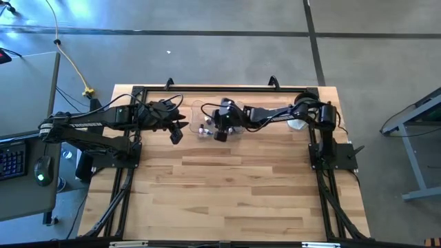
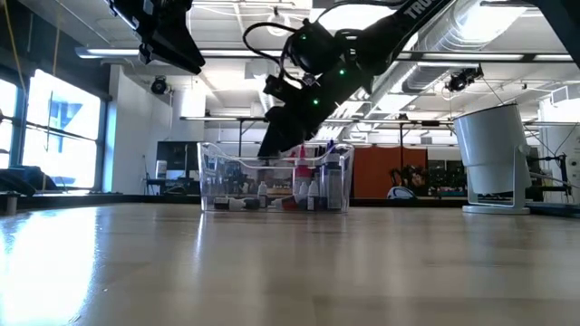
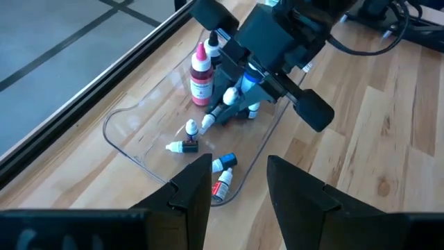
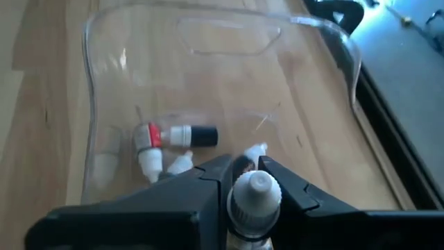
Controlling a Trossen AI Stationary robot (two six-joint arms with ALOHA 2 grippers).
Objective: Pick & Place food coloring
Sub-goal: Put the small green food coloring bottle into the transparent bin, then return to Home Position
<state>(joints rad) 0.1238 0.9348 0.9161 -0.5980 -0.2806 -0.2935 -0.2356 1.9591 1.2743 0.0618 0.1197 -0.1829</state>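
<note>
Food coloring [image 3: 201, 75]: bottles inside clear tray [image 4: 94, 104].
Right gripper [image 4: 250, 186]: above tray, jaws clamping one bottle [image 4: 254, 196].
Left gripper [image 3: 239, 182]: beside tray, jaws half-parted, empty.
Risk: bottle slipping; tray nudged.

- Food coloring bottles [image 3: 208, 104]: small, with whitish caps, gathered inside the clear tray [image 3: 125, 118] at the far middle of the table.
- Tall red bottle [image 3: 200, 75]: upright, pointed pink-red cap, near the tray's far side; a darker bottle [image 3: 213, 47] stands just behind it.
- Dark bottle [image 3: 184, 146]: lying on its side on the tray floor, white cap.
- Blue bottle [image 3: 225, 163] and red bottle [image 3: 221, 186]: lying side by side near the tray's rim.
- Several more lie in a loose cluster [image 3: 232, 107] mid-tray; colours hard to tell.
- One white-capped bottle [image 4: 254, 198]: upright, pinched between the right gripper [image 4: 244, 182] fingers, over the tray.
</note>
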